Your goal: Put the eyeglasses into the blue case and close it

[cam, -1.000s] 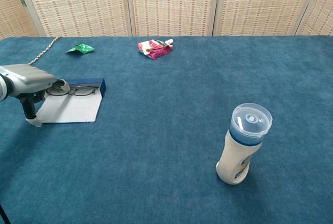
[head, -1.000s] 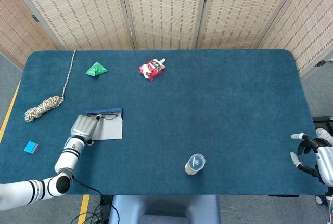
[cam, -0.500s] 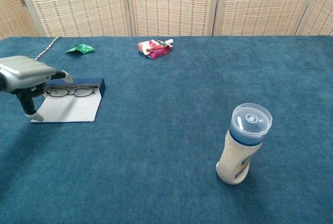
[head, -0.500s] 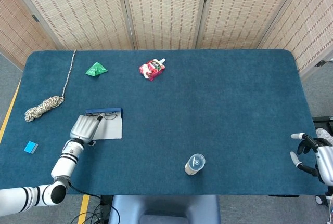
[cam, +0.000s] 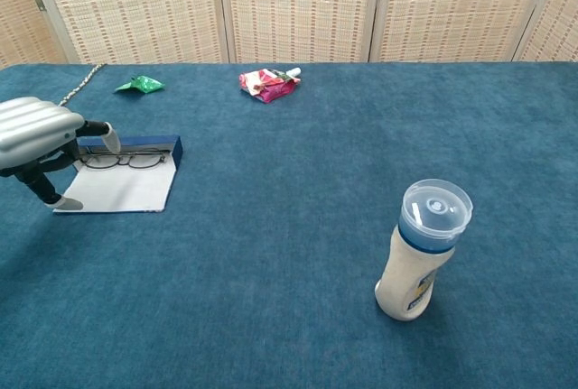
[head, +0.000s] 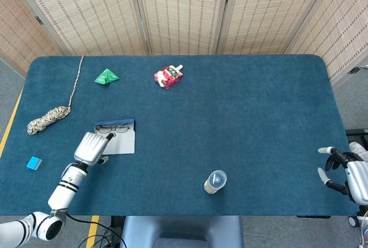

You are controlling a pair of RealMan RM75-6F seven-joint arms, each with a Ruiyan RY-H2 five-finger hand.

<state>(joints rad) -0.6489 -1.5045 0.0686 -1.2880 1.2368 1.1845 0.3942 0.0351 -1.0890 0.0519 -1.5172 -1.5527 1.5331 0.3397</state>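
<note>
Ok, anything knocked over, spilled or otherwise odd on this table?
Nothing stands out. The eyeglasses lie in the open blue case, and the blue-capped plastic bottle stands upright with no spill.

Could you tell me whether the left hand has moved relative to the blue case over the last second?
Yes. In the head view the left hand has shifted slightly but is still at the left edge of the blue case, where the eyeglasses lie.
</note>
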